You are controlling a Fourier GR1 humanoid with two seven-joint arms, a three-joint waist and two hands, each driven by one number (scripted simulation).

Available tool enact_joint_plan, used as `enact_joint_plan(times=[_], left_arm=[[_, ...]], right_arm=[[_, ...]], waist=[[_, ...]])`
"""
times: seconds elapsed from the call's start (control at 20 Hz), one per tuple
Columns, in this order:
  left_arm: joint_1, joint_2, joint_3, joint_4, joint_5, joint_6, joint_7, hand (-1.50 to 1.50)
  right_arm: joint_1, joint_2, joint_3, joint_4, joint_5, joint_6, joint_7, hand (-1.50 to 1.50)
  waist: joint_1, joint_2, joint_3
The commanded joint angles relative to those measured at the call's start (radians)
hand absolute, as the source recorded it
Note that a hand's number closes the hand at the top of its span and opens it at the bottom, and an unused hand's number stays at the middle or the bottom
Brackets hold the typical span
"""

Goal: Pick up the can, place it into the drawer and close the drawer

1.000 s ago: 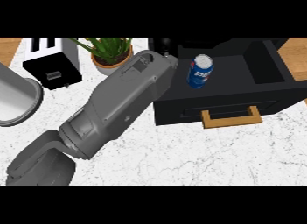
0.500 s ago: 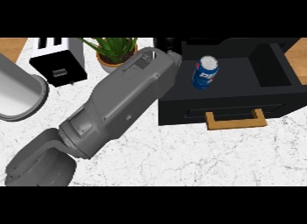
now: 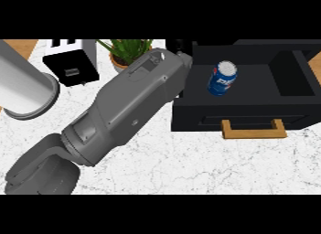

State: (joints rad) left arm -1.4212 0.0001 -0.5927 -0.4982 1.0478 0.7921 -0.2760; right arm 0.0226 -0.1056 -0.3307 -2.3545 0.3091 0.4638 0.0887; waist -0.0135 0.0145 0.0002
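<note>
Can (image 3: pixel 222 78), blue with a silvery top, is sitting inside the open black drawer (image 3: pixel 257 109), tilted, toward its left part, and we are seeing nothing gripping it. Our grey forearm (image 3: pixel 132 109) is stretching diagonally across the white marble bench (image 3: pixel 210 164) toward the drawer's left wall, hiding whichever hand it carries, so we cannot tell its state. Beyond the arm, a potted plant (image 3: pixel 127 50) and a black toaster (image 3: pixel 72 61) are standing, with a large white cylinder (image 3: pixel 18 84) at the left.

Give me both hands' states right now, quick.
Left hand: hidden beyond its forearm near the drawer; cannot tell.
Right hand: not in view.
The can stands in the drawer, unheld.
</note>
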Motion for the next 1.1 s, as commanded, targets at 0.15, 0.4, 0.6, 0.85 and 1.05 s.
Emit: enact_joint_plan(times=[0.15,0.4,0.6,0.85,1.05], left_arm=[[-0.002,0.000,-0.002,-0.013,-0.010,0.032,0.039,-1.50],[0.000,0.055,0.016,-0.018,-0.047,0.001,0.094,-1.50],[0.006,0.065,0.010,-0.064,-0.069,0.035,0.115,-1.50],[0.055,0.121,0.001,-0.145,-0.086,0.038,0.161,-1.50],[0.119,0.176,-0.005,-0.201,-0.119,0.022,0.170,-1.50]], right_arm=[[-0.170,0.017,0.232,0.195,0.370,-0.142,-0.040,-1.50],[-0.259,-0.045,0.256,0.400,0.479,-0.211,-0.134,-1.50],[-0.368,-0.043,0.347,0.573,0.613,-0.269,-0.132,-1.50],[-0.473,-0.079,0.371,0.818,0.731,-0.349,-0.182,-1.50],[-0.524,-0.035,0.392,0.980,0.828,-0.475,-0.166,-1.50]], waist=[[0.021,-0.005,0.000],[0.026,-0.010,0.000],[0.041,-0.012,0.000],[0.059,-0.015,0.000],[0.049,-0.014,0.000]])
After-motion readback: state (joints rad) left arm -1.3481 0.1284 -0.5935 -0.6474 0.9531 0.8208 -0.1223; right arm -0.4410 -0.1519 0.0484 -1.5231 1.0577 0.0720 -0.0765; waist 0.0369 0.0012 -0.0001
